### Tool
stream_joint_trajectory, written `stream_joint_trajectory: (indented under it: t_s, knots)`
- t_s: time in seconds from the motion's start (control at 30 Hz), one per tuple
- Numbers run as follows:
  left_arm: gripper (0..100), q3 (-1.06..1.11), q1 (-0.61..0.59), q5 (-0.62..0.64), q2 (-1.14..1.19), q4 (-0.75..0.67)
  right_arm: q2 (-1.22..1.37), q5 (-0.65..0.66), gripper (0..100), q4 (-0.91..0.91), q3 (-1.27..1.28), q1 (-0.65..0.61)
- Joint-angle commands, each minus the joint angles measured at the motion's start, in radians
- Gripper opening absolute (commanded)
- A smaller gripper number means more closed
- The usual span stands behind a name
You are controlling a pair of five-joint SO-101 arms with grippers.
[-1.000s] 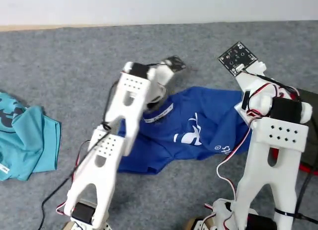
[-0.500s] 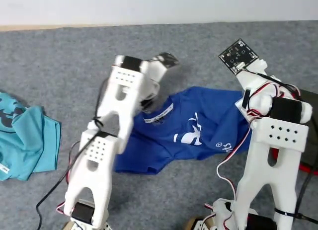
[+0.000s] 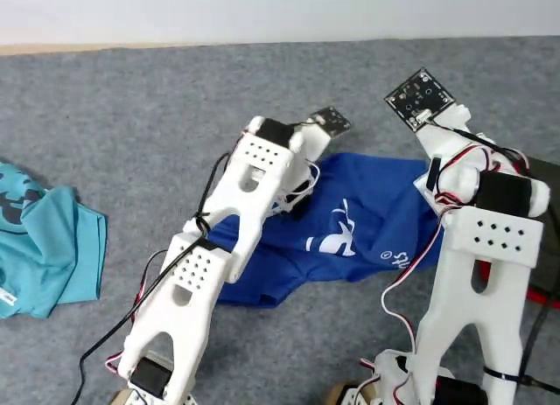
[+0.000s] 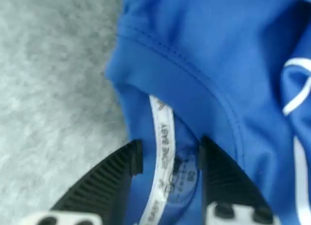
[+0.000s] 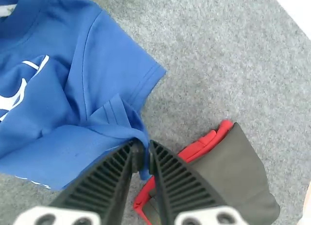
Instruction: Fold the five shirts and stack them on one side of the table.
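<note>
A blue shirt with a white print lies crumpled in the middle of the grey table. My left gripper is over its neckline, open, one finger on each side of the collar and its white label. In the high view that arm stretches out over the shirt's left part, with its gripper low at the collar. My right gripper is shut on the blue shirt's edge, close to a sleeve, at the shirt's right side.
A teal shirt lies bunched at the table's left edge. A red shirt and a dark olive one lie together at the right edge, close beside my right gripper. Bare grey table stretches along the back.
My left arm moved slightly left, then back to the right over the blue shirt's collar. The right arm has stayed where it was.
</note>
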Motion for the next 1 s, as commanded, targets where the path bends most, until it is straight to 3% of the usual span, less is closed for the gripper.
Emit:
stream_joint_trajectory:
  t_s: [0.0, 0.17, 0.4, 0.83, 0.97]
  knots:
    - [15, -0.053, -0.011, -0.006, 0.017, 0.077, -0.033, -0.006, 1.0, -0.019, -0.008, -0.01]
    - [0, -0.048, -0.064, -0.098, 0.04, 0.1, -0.033, -0.006, 1.0, -0.021, -0.008, -0.024]
    - [0, 0.016, -0.198, -0.104, -0.06, 0.103, -0.024, -0.005, 1.0, -0.047, -0.008, -0.077]
    - [0, 0.8, -0.239, -0.341, -0.646, 0.101, -0.022, -0.006, 1.0, -0.213, 0.161, -0.188]
    - [1, 0.921, -0.281, -0.373, -0.787, 0.1, -0.022, -0.006, 1.0, -0.213, 0.161, -0.188]
